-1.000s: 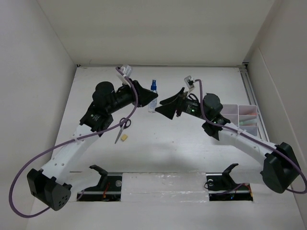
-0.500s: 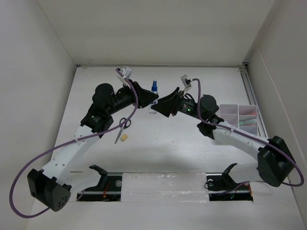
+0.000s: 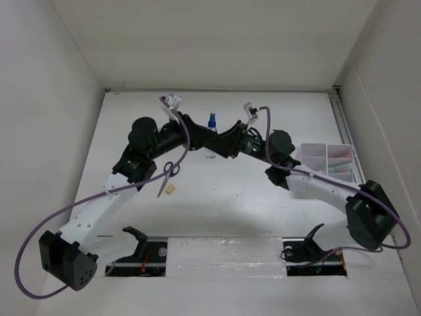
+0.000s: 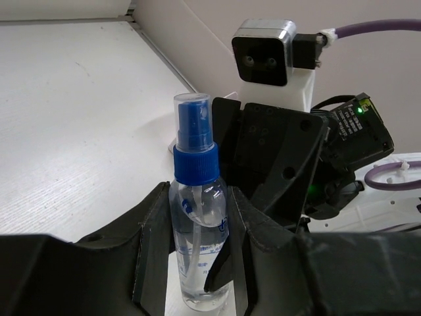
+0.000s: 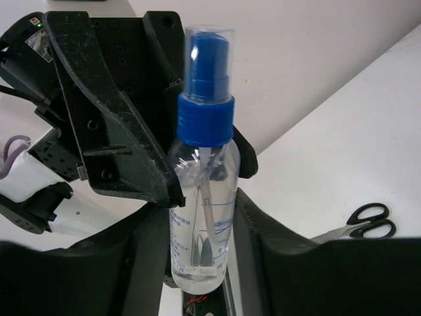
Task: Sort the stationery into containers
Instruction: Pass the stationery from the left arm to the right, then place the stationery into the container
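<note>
One spray bottle (image 4: 196, 210), one pair of scissors (image 3: 168, 175), one eraser (image 3: 170, 189), one organiser (image 3: 327, 158)

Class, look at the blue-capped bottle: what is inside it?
A thin tube runs down inside the clear bottle. Black fingers cover its lower sides, so the liquid level is unclear.

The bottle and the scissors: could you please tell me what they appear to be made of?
Bottle: clear glossy plastic, seemingly; liquid and dip tube show through. Its cap: opaque blue plastic. Scissors: smooth black handles, probably plastic; grey blades, likely metal.
</note>
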Robot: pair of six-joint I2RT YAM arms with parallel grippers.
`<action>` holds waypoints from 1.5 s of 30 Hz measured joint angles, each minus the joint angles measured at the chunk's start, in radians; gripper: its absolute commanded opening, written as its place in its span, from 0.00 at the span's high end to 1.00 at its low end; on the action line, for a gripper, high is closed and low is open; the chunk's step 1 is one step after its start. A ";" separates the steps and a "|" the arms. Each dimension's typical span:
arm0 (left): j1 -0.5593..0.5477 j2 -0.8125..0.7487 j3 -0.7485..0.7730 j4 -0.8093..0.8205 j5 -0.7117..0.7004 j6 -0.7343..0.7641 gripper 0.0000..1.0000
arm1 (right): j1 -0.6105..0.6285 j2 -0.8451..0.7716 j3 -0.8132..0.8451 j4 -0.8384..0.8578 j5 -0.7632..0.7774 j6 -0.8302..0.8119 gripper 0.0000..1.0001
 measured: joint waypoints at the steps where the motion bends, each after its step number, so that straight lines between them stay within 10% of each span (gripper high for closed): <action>1: 0.000 0.000 0.000 0.005 0.002 -0.003 1.00 | 0.000 0.001 0.000 -0.001 0.000 0.001 0.62; 9: 0.000 -0.028 -0.003 0.009 -0.015 -0.001 0.98 | 0.004 0.001 0.011 0.007 0.000 0.014 1.00; 17: -0.002 -0.060 -0.003 0.000 -0.056 0.000 0.00 | 0.013 -0.031 0.010 -0.064 0.055 -0.041 1.00; 25: -0.002 -0.153 0.045 -0.125 -0.205 -0.008 0.00 | 0.013 -0.230 -0.063 -0.297 0.336 -0.158 1.00; 33: -0.002 -0.240 0.196 -0.524 -0.619 0.077 0.00 | -0.005 -0.647 -0.148 -0.695 0.969 -0.191 1.00; 45: -0.002 -0.250 0.003 -0.723 -0.932 0.065 0.00 | -0.140 -0.569 -0.041 -1.503 1.490 0.290 1.00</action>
